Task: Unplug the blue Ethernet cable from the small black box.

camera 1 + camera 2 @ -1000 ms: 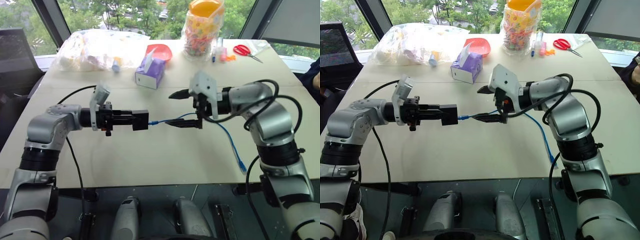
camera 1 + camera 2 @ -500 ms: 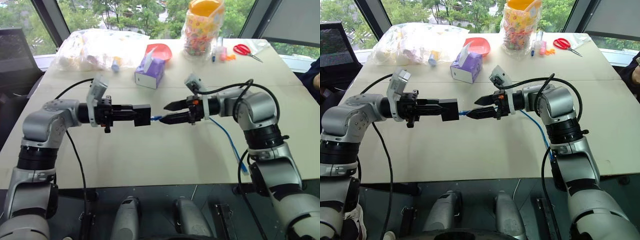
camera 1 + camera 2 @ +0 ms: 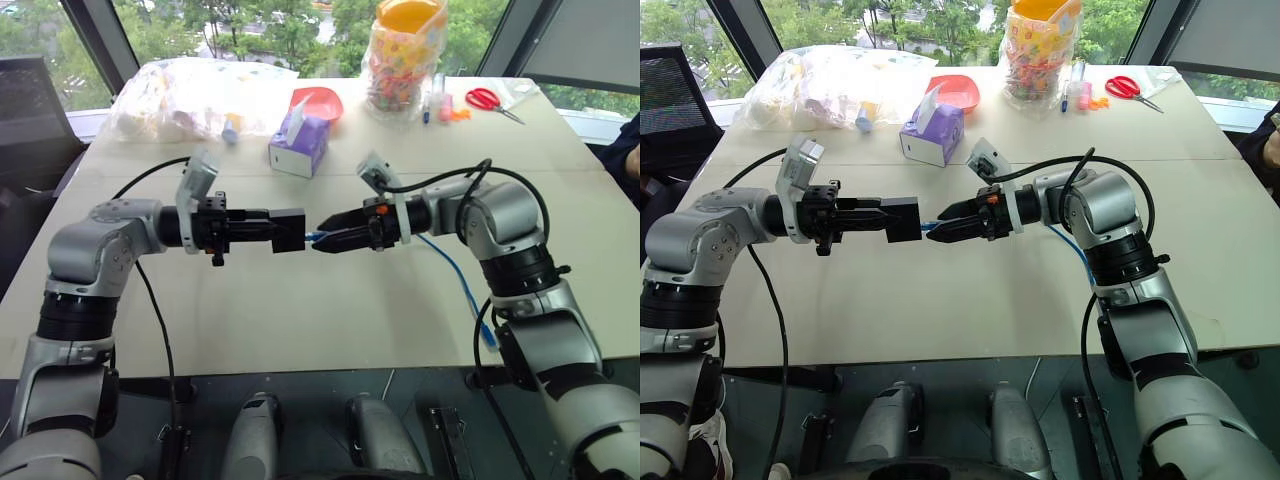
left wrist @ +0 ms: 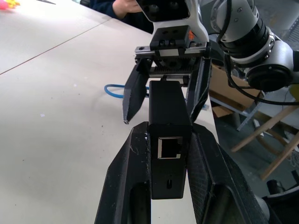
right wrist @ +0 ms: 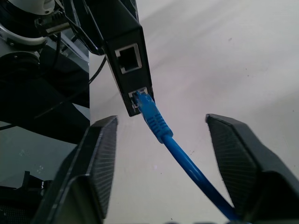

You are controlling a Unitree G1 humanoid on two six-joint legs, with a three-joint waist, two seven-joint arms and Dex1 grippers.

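Left claw [image 4: 169,154] was clamped on the small black box [image 3: 289,230] above the worktop [image 3: 300,310] | right claw [image 5: 161,140] was spread around the blue Ethernet cable [image 5: 161,128], untouched | plug was seated in the box's port.

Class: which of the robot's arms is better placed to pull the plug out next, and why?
The right. Its end effector straddles the blue Ethernet cable at the plug, open. The left end effector is occupied gripping the small black box.
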